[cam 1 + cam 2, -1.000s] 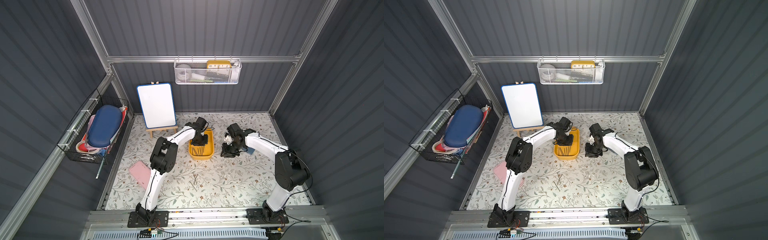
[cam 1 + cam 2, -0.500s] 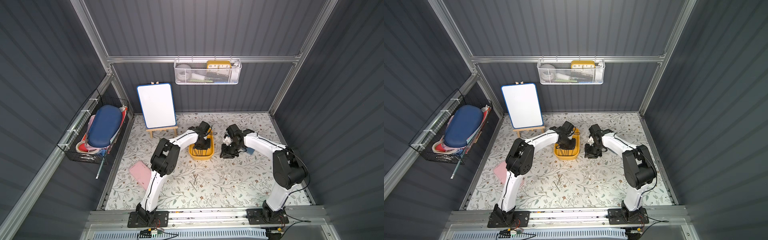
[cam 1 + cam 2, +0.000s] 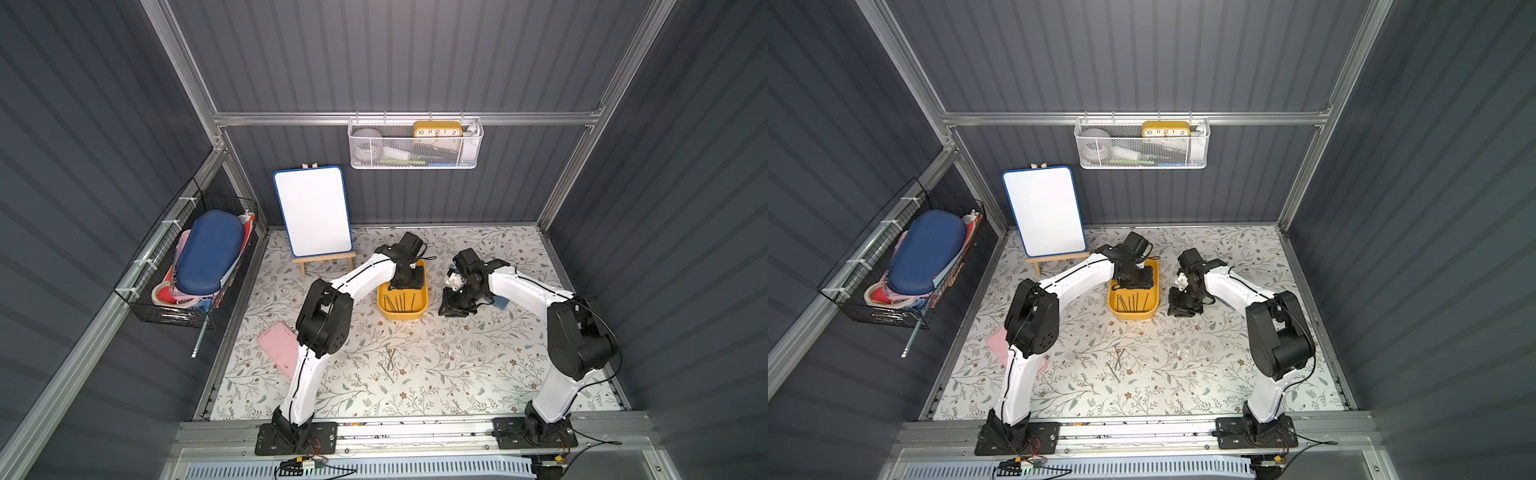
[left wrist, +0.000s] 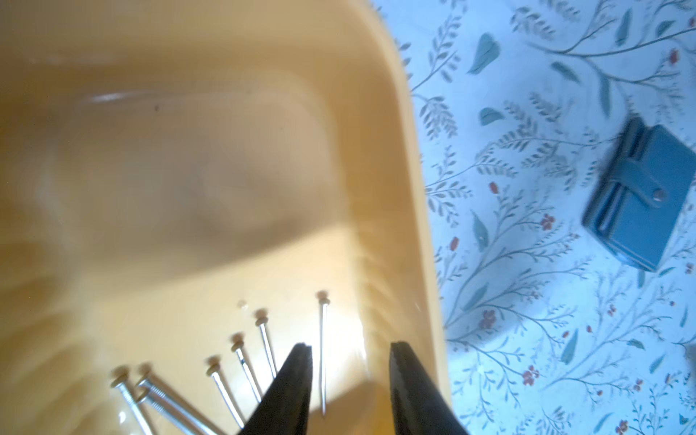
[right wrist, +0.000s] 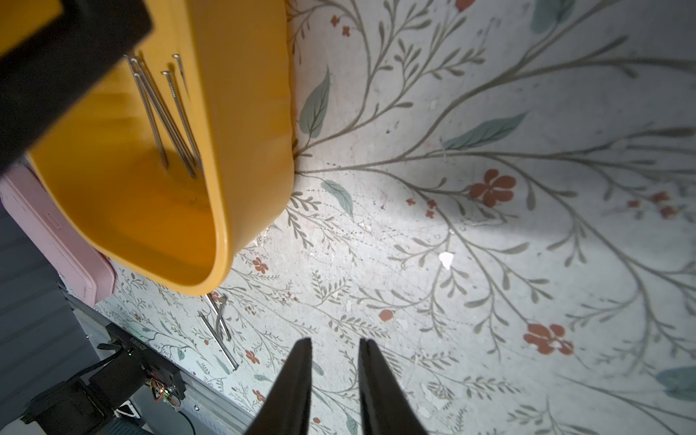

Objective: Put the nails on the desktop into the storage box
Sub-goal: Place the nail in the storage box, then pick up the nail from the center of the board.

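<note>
- Drop-off step, likely: left gripper (image 4: 350,345) parted, empty, above box (image 4: 400,158).
- At box's three o'clock, right gripper (image 5: 336,343) parted, empty.
- Next: collect loose nails (image 3: 390,362) at six o'clock.

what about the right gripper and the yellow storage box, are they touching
Apart. The right wrist view shows a stretch of bare floral desktop between the right gripper and the storage box.
</note>
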Controlling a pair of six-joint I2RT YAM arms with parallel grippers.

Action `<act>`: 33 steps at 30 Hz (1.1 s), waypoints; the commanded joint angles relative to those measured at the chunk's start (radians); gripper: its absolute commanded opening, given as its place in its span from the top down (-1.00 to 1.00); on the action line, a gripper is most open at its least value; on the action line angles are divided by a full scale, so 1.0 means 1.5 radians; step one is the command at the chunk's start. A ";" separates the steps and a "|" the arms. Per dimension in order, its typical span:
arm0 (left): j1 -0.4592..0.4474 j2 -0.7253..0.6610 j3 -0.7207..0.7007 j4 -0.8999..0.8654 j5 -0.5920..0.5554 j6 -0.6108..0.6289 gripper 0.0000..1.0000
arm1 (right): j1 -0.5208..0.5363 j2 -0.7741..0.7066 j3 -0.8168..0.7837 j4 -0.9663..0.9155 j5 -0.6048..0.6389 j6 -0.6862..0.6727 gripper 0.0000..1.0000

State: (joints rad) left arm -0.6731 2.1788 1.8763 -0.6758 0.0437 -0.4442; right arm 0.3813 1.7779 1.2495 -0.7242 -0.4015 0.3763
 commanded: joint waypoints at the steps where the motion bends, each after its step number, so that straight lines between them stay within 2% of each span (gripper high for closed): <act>1: -0.006 -0.090 0.009 -0.042 -0.027 -0.004 0.17 | 0.000 -0.026 -0.009 -0.008 -0.015 -0.006 0.47; 4: -0.006 -0.181 -0.062 -0.041 -0.055 -0.011 0.10 | 0.018 -0.055 -0.020 -0.018 0.011 -0.002 0.47; 7: -0.008 -0.288 -0.175 -0.029 -0.062 -0.011 0.05 | 0.066 -0.087 -0.032 -0.039 0.041 0.021 0.47; 12: -0.013 -0.479 -0.464 -0.009 -0.072 -0.072 0.01 | 0.240 -0.094 -0.018 -0.066 0.082 0.079 0.44; 14: -0.013 -0.542 -0.553 -0.009 -0.079 -0.112 0.00 | 0.307 -0.072 0.006 -0.070 0.096 0.101 0.44; 15: -0.013 -0.572 -0.596 0.001 -0.077 -0.123 0.00 | 0.336 -0.057 0.023 -0.077 0.130 0.109 0.43; 17: -0.013 -0.607 -0.664 0.018 -0.059 -0.127 0.00 | 0.372 -0.016 0.054 -0.092 0.150 0.120 0.42; 21: -0.013 -0.607 -0.724 0.040 -0.058 -0.150 0.03 | 0.395 0.054 0.122 -0.121 0.188 0.147 0.41; 25: -0.014 -0.635 -0.770 0.065 -0.032 -0.152 0.03 | 0.395 0.109 0.163 -0.131 0.191 0.180 0.40; 33: -0.013 -0.662 -0.810 0.077 -0.033 -0.152 0.03 | 0.399 0.177 0.190 -0.105 0.185 0.259 0.39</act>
State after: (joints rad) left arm -0.6895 1.2144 0.6876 -0.5777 -0.0223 -0.6556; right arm 0.9771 2.0190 1.5082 -0.8673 -0.1471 0.6998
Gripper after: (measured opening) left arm 0.484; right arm 0.303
